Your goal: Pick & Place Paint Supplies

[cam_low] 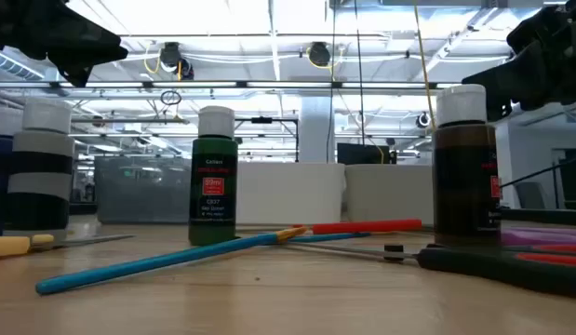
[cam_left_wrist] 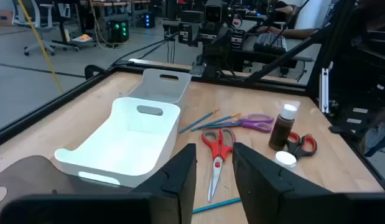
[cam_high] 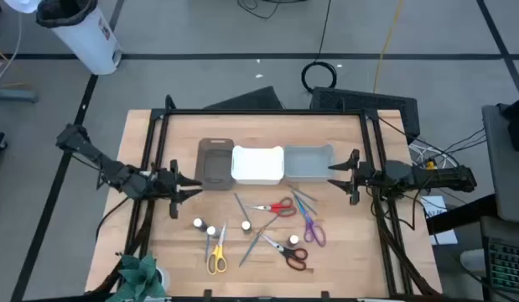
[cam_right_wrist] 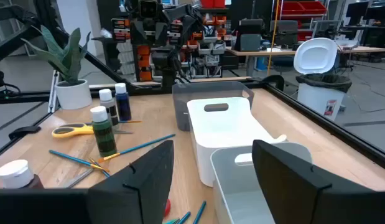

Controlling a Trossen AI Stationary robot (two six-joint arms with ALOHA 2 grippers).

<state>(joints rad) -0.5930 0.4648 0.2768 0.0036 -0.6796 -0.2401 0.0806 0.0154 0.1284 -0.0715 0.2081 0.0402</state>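
Several white-capped bottles (cam_high: pixel 211 228) stand on the table's near half, among them a green one (cam_low: pixel 214 177) and a brown one (cam_low: pixel 464 167). Teal brushes (cam_high: pixel 255 243) lie flat between them. Red scissors (cam_high: pixel 276 207), purple scissors (cam_high: pixel 313 230), yellow scissors (cam_high: pixel 216 256) and black-handled scissors (cam_high: pixel 291 253) lie flat too. My left gripper (cam_high: pixel 188 186) is open, hovering left of the brown bin (cam_high: pixel 215 164) and pointing right. My right gripper (cam_high: pixel 339 174) is open beside the grey bin (cam_high: pixel 308 162) and points left. In the left wrist view, the red scissors (cam_left_wrist: pixel 217 146) lie ahead of the left gripper (cam_left_wrist: pixel 214 152).
Brown, white (cam_high: pixel 257 164) and grey bins sit side by side across the table's middle. A black frame (cam_high: pixel 259 111) borders the table. A potted plant (cam_high: pixel 142 277) stands at the near left corner. Bare wood lies between each gripper and the supplies.
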